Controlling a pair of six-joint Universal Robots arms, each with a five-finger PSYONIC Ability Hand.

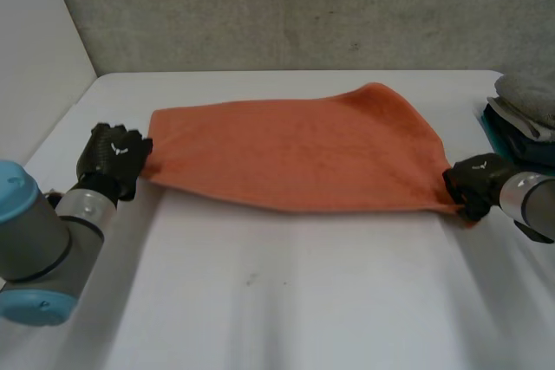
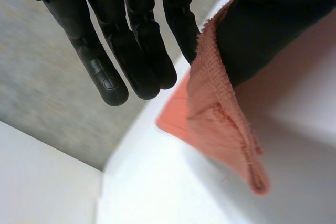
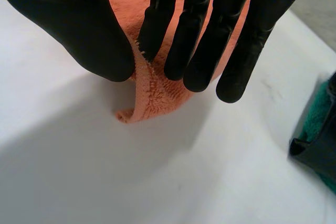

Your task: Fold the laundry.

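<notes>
- The orange towel (image 1: 295, 153) lies spread wide across the middle of the white table (image 1: 286, 301), stretched between the two hands.
- The left hand (image 1: 113, 158) pinches a corner at the towel's left end between its thumb and one nearly straight finger, with the other fingers clear of the cloth.
- The right hand (image 1: 473, 181) pinches the near right corner between thumb and fingers.
- No fold appears made yet, so the folding itself seems wholly left to do.
- More laundry (image 1: 527, 110) is piled at the far right.
</notes>
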